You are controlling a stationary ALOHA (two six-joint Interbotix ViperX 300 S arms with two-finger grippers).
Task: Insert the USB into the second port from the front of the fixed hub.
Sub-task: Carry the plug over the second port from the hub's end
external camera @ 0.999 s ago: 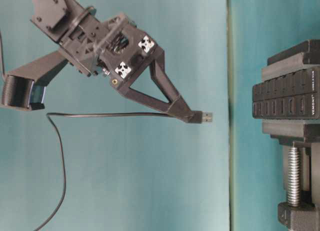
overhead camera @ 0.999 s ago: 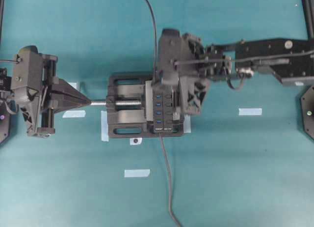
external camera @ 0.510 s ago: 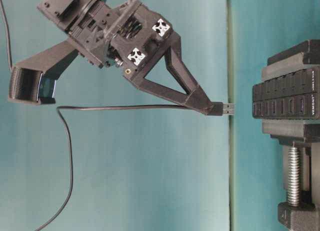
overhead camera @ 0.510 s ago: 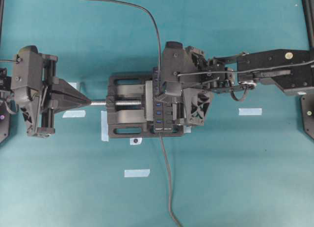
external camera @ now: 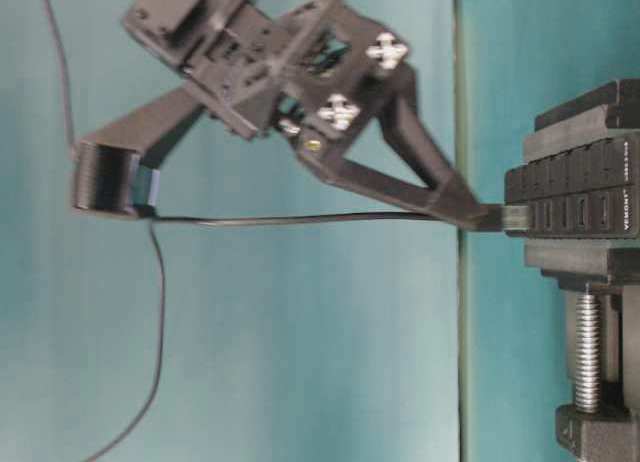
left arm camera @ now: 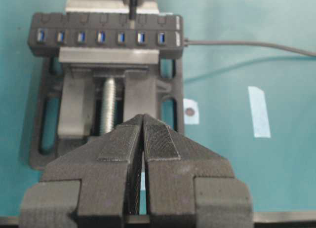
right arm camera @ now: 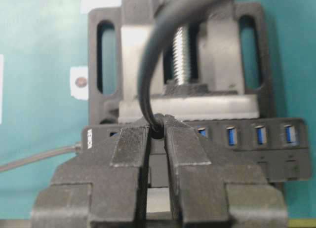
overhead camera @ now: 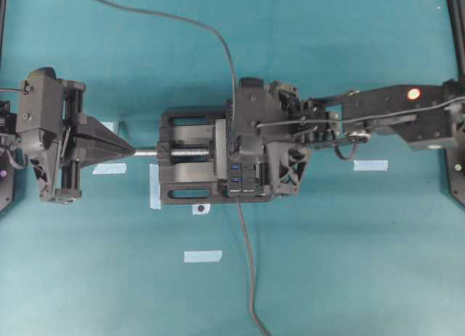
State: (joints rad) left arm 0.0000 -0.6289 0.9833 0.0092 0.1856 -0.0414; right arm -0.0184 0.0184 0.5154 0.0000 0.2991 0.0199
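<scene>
The fixed hub is a long black bar with blue ports, clamped in a vise. My right gripper is shut on the USB, whose metal tip is still short of the hub's port face. Its thin cable trails back from the fingers. From the left wrist view the plug stands near the second port from the white-printed end. Its bare metal tip shows that it has not entered. My left gripper is shut and empty at the vise screw's end.
The black vise with its threaded screw holds the hub. The hub's own lead runs to the front edge. Tape strips lie on the teal table.
My right gripper carried the USB down toward the hub and toward its front end; the plug tip went from well clear of the port face to nearer, still short of it. The left gripper stayed still.
</scene>
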